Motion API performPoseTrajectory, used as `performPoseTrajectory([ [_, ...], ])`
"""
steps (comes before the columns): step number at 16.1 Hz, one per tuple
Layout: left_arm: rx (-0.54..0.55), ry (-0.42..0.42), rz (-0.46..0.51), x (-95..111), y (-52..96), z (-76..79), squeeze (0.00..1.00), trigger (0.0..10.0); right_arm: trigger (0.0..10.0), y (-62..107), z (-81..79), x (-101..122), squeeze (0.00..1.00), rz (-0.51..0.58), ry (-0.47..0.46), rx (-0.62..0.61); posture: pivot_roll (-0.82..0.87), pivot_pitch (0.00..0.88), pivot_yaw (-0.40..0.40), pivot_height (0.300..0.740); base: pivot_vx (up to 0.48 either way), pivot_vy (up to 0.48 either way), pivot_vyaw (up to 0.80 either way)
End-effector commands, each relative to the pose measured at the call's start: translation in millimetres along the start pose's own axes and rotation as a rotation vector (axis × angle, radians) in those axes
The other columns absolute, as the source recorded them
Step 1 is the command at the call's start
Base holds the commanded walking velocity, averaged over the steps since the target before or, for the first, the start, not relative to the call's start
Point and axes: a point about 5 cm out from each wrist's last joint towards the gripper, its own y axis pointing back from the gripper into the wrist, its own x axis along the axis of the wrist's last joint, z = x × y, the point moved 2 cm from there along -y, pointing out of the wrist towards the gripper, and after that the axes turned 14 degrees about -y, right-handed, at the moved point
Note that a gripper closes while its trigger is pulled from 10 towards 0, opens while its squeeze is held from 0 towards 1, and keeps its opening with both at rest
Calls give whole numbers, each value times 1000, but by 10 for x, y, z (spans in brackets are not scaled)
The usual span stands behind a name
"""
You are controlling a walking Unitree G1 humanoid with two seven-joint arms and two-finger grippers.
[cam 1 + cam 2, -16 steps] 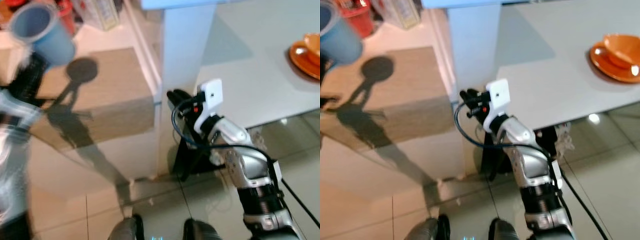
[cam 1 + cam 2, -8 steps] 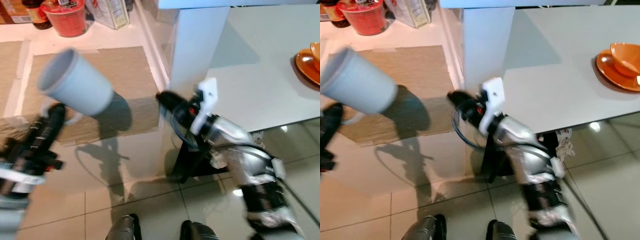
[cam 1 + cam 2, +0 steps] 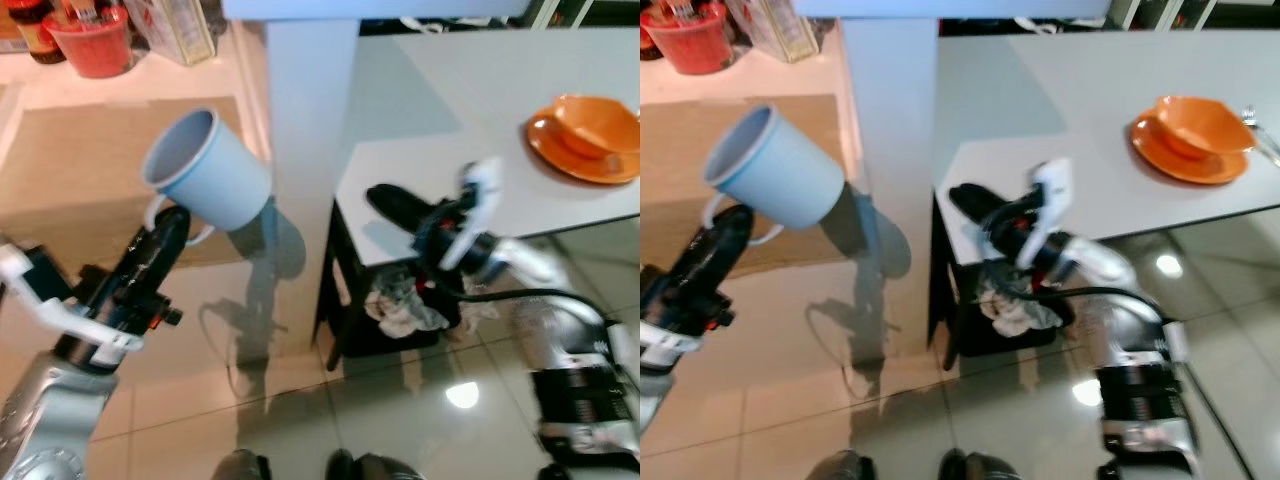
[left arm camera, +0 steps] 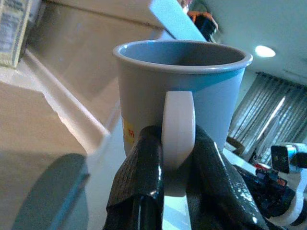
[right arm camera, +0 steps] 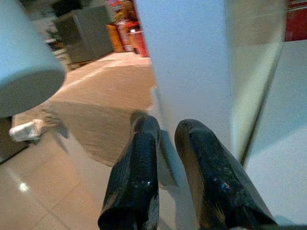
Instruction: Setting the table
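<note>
Mug: a light blue mug with a white handle, held up in the air over the counter, tilted so its open mouth faces up and to the robot's left; it is left of the white pillar and well apart from the table.
Left gripper: the left gripper has its two black fingers clamped on the mug's handle from either side, the cup body standing above them.
Right gripper: the right gripper hovers at the near corner of the white table, its fingers close together with a narrow gap and nothing between them.
Under the table: crumpled cloth in the dark space below the corner.
Table: an orange bowl sits on an orange saucer toward the far right side.
Left counter: a beige mat, then a red container and a box along the back.
</note>
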Motion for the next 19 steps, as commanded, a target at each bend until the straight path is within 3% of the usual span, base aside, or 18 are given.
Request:
performPoseTrajectory([
  [1,-28,6,-9,-58,-70,74,0,10000,10000,55,127,30,0,13,36,-92,-73,82,-18,740,0,-454,0],
  [3,-88,7,-37,-168,-197,191,0,10000,10000,30,239,-1,0,20,56,-195,-77,82,-14,740,0,-452,0],
  [7,-118,-26,-62,-327,-443,319,0,10000,10000,-68,251,-56,0,52,52,-269,-82,89,-14,740,0,-453,0],
  [8,-118,-26,-62,-327,-443,319,0,10000,10000,-68,251,-56,0,52,52,-269,-82,89,-14,740,0,-450,0],
  [10,-62,-64,-93,-413,-576,321,0,10000,10000,-113,258,-99,0,58,47,-309,-89,96,-15,740,0,-437,0],
  [12,108,-126,-147,-478,-661,158,0,10000,10000,-122,274,-142,0,53,54,-358,-92,101,-15,740,0,0,0],
  [14,111,-133,-116,-427,-656,154,0,10000,10000,-129,359,-239,0,11,71,-457,-91,102,-16,740,240,0,-400],
  [16,123,-152,-115,-434,-658,142,0,10000,10000,-153,365,-269,0,23,52,-477,-91,102,-16,740,480,0,-800],
  [19,108,-188,-120,-439,-747,220,0,10000,10000,-269,232,-227,0,59,74,-425,-92,101,-14,740,480,0,-267],
])
